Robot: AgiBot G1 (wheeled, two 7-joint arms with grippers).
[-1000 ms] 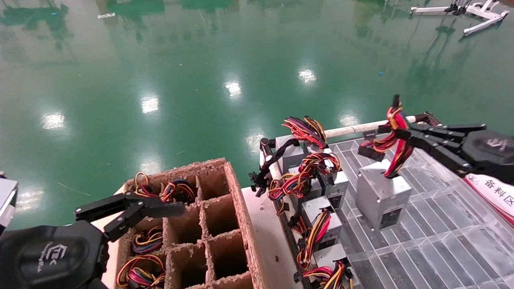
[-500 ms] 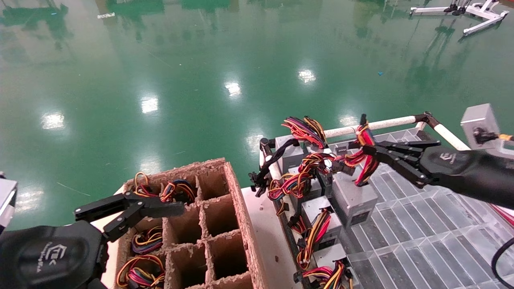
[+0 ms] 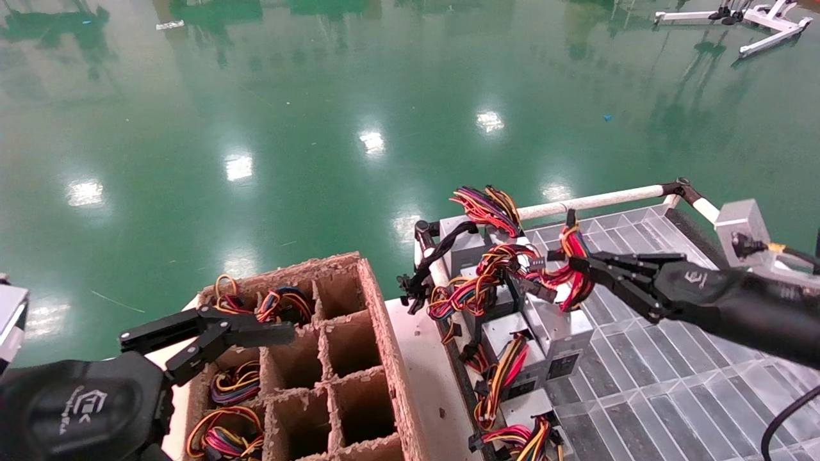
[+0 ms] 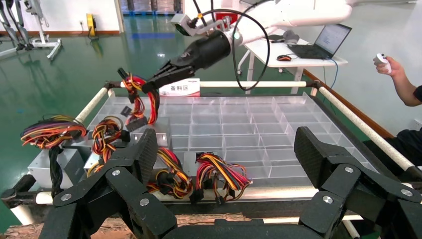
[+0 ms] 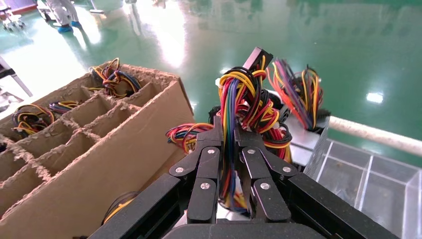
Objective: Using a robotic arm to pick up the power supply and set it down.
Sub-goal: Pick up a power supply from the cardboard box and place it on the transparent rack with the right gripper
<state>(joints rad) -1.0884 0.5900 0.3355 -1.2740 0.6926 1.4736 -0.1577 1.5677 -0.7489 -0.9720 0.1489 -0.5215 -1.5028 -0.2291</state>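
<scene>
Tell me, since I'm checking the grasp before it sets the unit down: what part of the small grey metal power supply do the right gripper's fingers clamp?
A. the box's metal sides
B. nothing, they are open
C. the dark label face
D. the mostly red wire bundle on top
D: the right gripper has its fingers shut on the mostly red wire bundle, above the small grey metal power supply.

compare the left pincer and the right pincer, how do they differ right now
The right pincer is shut on the wire bundle of the power supply, out over the clear tray; the left pincer is open and holds nothing. The left one hangs above the cardboard divider box, away from the tray. Both are black scissor-link pincers with a white logo.
</scene>
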